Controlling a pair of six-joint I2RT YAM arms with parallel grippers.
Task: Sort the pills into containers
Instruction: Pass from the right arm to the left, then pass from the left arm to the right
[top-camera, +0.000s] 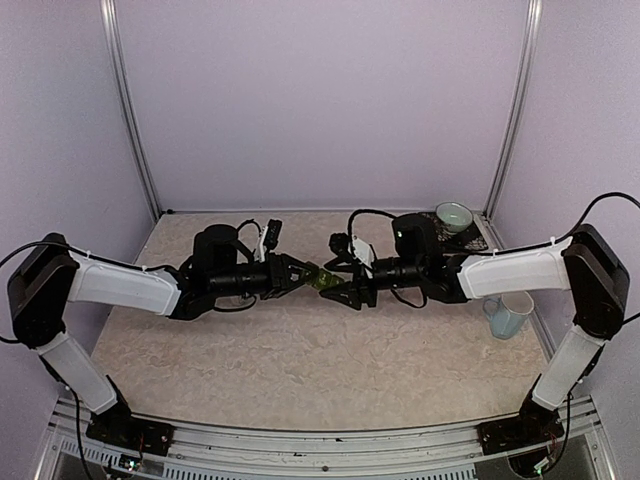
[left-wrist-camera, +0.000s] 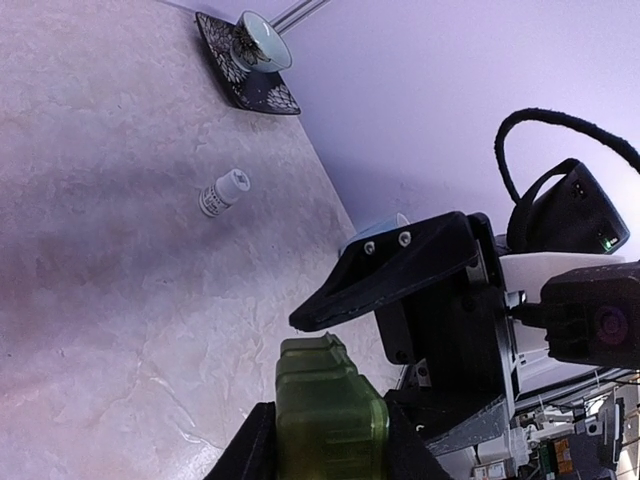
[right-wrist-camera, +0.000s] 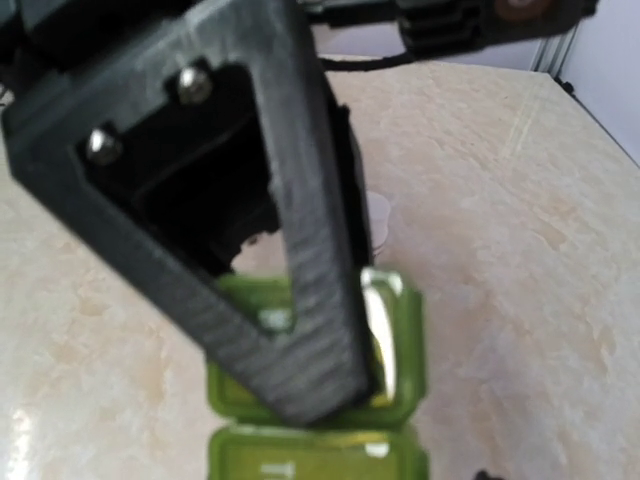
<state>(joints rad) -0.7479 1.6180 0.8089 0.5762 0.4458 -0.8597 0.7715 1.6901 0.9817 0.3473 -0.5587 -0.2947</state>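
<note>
Green pill box hangs in the air over the middle of the table, held between your two arms and not resting on anything. Your left claw is clamped on one end of it; in the left wrist view the box sits squeezed between the two dark fingers. Your right claw meets the box from the right with its jaws spread. One finger hovers just over the free end, and no grip shows there.

In the right wrist view you look down on the box's square compartments. One lid seems lifted at its edge, but a dark finger covers much of it, so you cannot tell for sure. No pills show in any compartment you can see.

A small white bottle sits on the table, well apart from the box. Its cap looks to be on, and no loose pills show around it. A green bowl on a dark saucer stands in the far right corner, and a pale blue mug stands near the right edge.

Judging from this, you are at the start. The box is only being readied, probably for opening. Fetching pills and dropping them into the compartments is all ahead of you.
</note>
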